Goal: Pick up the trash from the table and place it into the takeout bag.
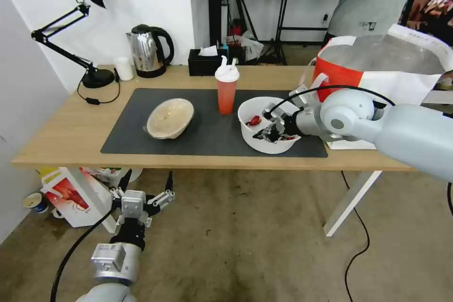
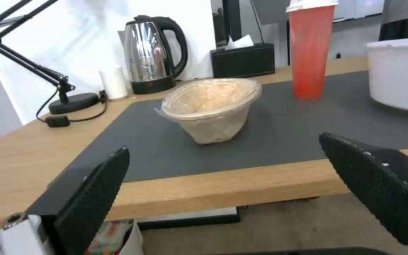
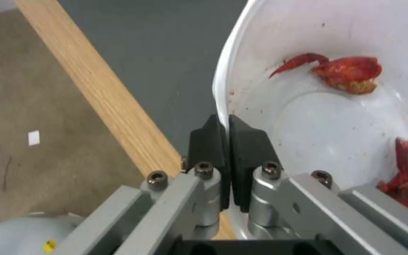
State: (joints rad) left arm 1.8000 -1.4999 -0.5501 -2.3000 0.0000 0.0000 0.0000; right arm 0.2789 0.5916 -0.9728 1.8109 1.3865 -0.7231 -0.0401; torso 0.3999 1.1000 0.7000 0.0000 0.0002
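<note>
Left to right. Left hand (image 1: 141,198), released with fingers spread wide, hovers in front of the bench (image 1: 61,137) front edge, idle. On the dark mat (image 1: 207,137): beige bowl (image 1: 170,118) tilted on its side; red cup (image 1: 226,89) upright behind; white bowl (image 1: 266,125) holding red scraps (image 3: 350,71). Right hand (image 3: 227,124) is clenched on the white bowl's rim, pinching the thin wall at a single point. Takeout bag (image 1: 377,71) stands open at the bench's right end, just behind the arm. Likely risks: the one-sided rim grip lets the bowl swing and spill scraps on lifting; the arm may knock the bag's wall while carrying
</note>
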